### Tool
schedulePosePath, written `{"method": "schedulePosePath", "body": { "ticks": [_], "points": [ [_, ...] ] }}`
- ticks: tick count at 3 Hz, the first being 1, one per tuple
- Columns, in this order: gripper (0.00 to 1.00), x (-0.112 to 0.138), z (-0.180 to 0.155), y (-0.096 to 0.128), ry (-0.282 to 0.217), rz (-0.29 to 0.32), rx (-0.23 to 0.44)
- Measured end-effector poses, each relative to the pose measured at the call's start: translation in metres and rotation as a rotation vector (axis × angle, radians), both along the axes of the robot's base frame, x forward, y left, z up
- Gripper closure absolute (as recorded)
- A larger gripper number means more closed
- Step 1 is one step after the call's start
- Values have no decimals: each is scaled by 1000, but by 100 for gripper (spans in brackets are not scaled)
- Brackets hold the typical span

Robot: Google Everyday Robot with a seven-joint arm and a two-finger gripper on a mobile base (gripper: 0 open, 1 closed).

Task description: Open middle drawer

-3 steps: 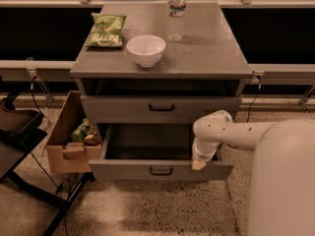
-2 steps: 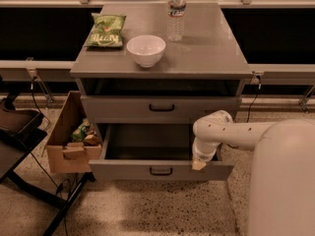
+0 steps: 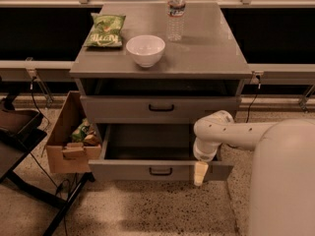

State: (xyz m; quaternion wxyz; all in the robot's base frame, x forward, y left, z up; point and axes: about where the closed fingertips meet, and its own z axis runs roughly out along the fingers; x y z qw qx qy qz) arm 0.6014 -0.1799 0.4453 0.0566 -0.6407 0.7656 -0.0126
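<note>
The middle drawer (image 3: 133,170) is pulled out of the grey cabinet (image 3: 206,58). Its flat grey front faces me, with a small black loop handle (image 3: 160,171) at centre, and its plain grey inside (image 3: 147,144) looks empty. My gripper (image 3: 199,173) points down at the drawer's front edge, right of the handle and apart from it. My white arm (image 3: 231,132) reaches in from the right over the drawer's right side. The drawer above (image 3: 161,108) is shut. Any drawer below is hidden by the open one.
On the cabinet top are a white bowl (image 3: 145,49), a green chip bag (image 3: 105,31) and a water bottle (image 3: 175,14). A cardboard box (image 3: 66,141) with snacks stands at the cabinet's left. A black stand (image 3: 22,146) is at far left. My white body (image 3: 283,181) fills the right.
</note>
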Motion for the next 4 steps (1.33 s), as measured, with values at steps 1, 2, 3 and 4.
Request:
{"method": "schedulePosePath", "body": {
  "ticks": [1,2,3,4],
  "points": [
    [0,1,-1,-1,7,-2,6],
    [4,-38,-24,1,69,-18,80],
    [27,-81,-35,3,107,-36,126],
    [49,-103,-32,1,119,-50,117]
  ]
}}
